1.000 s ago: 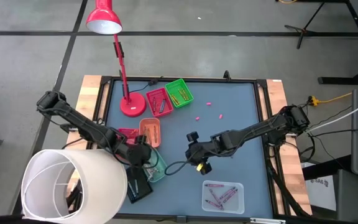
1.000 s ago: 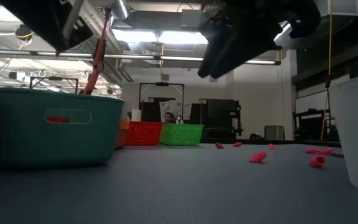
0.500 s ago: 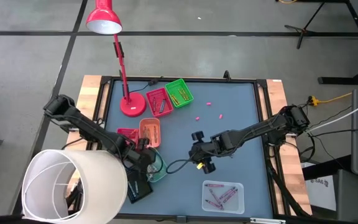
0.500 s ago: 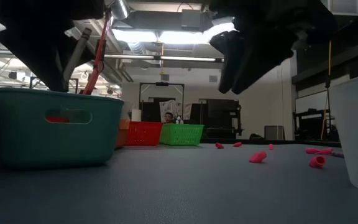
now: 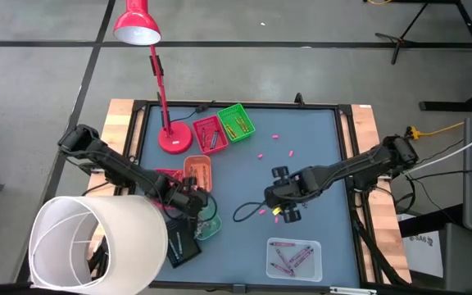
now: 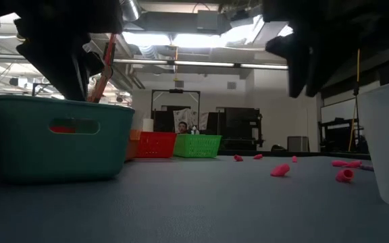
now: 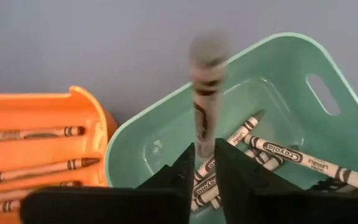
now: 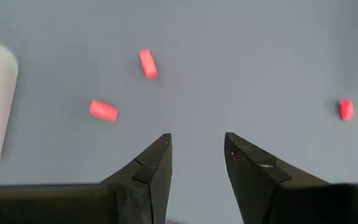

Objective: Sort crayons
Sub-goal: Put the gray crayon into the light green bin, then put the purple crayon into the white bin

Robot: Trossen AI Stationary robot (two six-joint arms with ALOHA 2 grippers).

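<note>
One grey crayon (image 7: 206, 93) stands blurred, upright between the left gripper (image 7: 202, 163) tips over the teal tray (image 7: 303, 68) — fingers barely parted, grip uncertain. More crayons (image 7: 291, 157) lie inside it. Mid-table, the right gripper (image 8: 197, 152) hangs open and empty above small pink eraser-like caps (image 8: 104, 110).

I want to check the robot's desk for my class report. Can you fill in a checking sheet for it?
Surface: dark mat with wooden edges.
Job's things: grey crayons in the teal tray; crayons in the orange tray, green tray, red tray and clear tray; small pink eraser-like caps loose.
Clutter: red lamp, white cylinder.
End effectors: left end effector over the teal tray, a grey crayon between its fingers; right end effector open, empty.
Cables: black cable on the mat.
Surroundings: concrete floor, tripod legs.
</note>
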